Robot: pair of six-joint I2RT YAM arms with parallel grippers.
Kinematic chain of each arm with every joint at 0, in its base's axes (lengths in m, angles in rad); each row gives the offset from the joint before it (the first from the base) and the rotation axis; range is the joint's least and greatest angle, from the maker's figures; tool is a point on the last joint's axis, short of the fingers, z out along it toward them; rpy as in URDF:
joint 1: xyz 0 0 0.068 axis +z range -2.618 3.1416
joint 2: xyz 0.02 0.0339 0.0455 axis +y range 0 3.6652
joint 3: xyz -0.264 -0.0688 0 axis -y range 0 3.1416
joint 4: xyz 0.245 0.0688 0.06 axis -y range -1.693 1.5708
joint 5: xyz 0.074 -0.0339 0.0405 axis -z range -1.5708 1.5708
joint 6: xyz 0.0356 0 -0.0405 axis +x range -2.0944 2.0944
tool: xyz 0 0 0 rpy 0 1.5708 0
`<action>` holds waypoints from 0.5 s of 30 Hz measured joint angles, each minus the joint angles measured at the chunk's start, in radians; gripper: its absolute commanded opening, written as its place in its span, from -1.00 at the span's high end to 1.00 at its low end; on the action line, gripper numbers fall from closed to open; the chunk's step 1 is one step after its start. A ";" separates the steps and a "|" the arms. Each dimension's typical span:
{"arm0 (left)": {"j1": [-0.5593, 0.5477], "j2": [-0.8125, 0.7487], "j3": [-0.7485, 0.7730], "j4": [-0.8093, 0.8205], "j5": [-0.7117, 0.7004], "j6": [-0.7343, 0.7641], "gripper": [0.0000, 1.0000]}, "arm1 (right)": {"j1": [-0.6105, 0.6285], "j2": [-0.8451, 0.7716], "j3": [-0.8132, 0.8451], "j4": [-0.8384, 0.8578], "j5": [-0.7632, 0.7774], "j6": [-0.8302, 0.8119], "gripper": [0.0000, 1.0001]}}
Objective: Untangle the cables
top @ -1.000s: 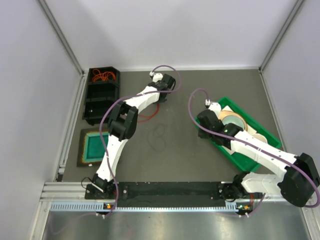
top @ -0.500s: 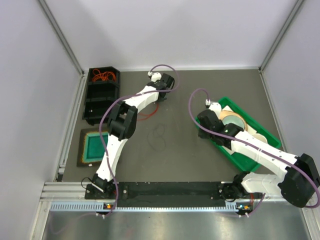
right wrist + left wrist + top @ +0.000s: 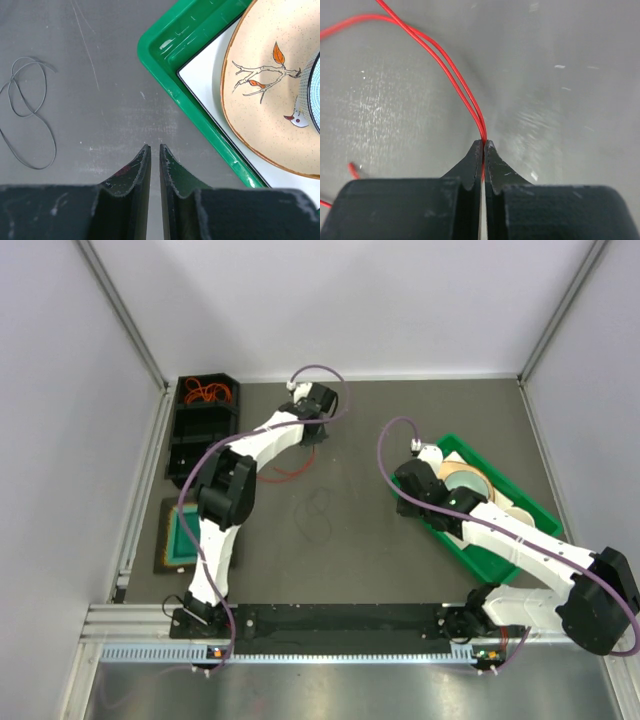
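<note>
"Cables, from the left?"
"Orange-red coils (image 3: pixel 207 392) lie in the far cell of the black bin (image 3: pixel 203 445). Next, the left gripper (image 3: pixel 483 146) is pinched tight on a doubled red cable (image 3: pixel 445 65) that trails away from its tips over the table (image 3: pixel 560 100)."
"And the dark cable (image 3: pixel 27 110)?"
"Loose loops mid-table, untouched, left of the right gripper (image 3: pixel 154 150). Its fingers stand a narrow slit apart, holding nothing, just beside the green tray (image 3: pixel 165 45)."
</note>
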 measured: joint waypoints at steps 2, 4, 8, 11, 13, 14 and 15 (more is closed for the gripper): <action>0.001 -0.049 -0.013 0.011 0.028 0.003 1.00 | 0.000 0.000 0.000 0.000 0.000 0.000 0.74; 0.002 -0.098 -0.021 0.030 0.052 0.004 1.00 | 0.000 0.000 0.000 0.000 0.000 0.000 0.74; 0.006 -0.201 -0.040 0.064 0.088 0.008 1.00 | 0.000 0.000 0.000 0.000 0.000 0.000 0.74; 0.009 -0.263 -0.040 0.082 0.100 0.023 1.00 | 0.000 0.000 0.000 0.000 0.000 0.000 0.74; 0.015 -0.300 -0.040 0.084 0.104 0.033 1.00 | 0.000 0.000 0.000 0.000 0.000 0.000 0.74; 0.018 -0.315 -0.040 0.085 0.106 0.037 1.00 | 0.000 0.000 0.000 0.000 0.000 0.000 0.74; 0.024 -0.336 -0.040 0.085 0.110 0.045 1.00 | 0.000 0.000 0.000 0.000 0.000 0.000 0.74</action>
